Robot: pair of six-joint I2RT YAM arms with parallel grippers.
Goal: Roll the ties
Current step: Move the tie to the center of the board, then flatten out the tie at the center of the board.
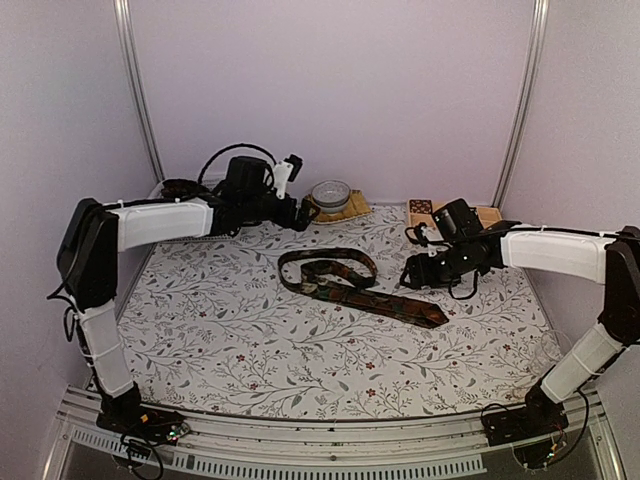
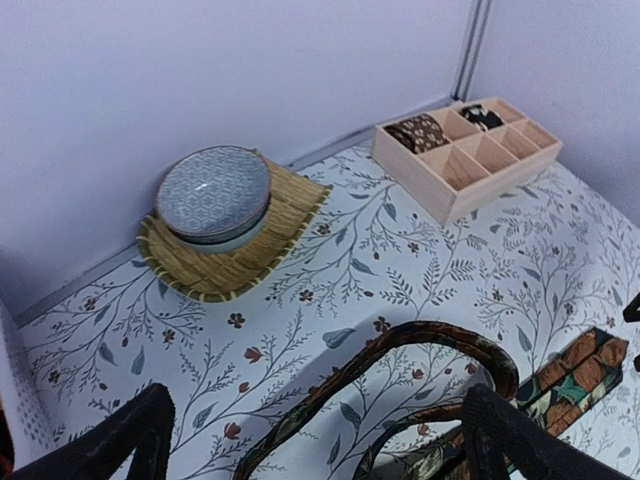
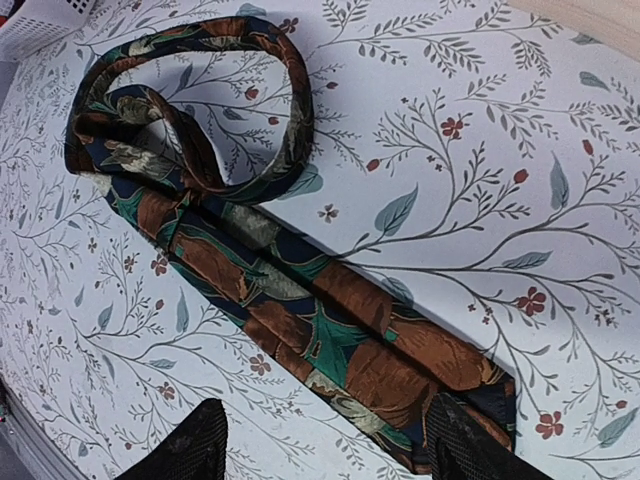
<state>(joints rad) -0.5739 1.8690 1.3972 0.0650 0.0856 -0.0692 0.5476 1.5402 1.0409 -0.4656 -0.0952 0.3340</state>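
Tie (image 1: 370, 298), brown-green pattern: lay flat, left of box (image 1: 425, 207) and nearer the arms. Long axis ran diagonally, with the looped narrow end farthest from box and the wide tip pointing toward the right arm's base. Right gripper (image 3: 322, 455) stood just before box, fingers apart, clamping nothing. Left gripper (image 2: 320, 440) was spread wide, left of box.

Smooth cloth tie (image 3: 300, 320), matt printed tablecloth (image 1: 220, 330), woven straw mat (image 2: 290, 215), bare wooden box (image 2: 410, 175), glossy bowl (image 2: 213, 185)
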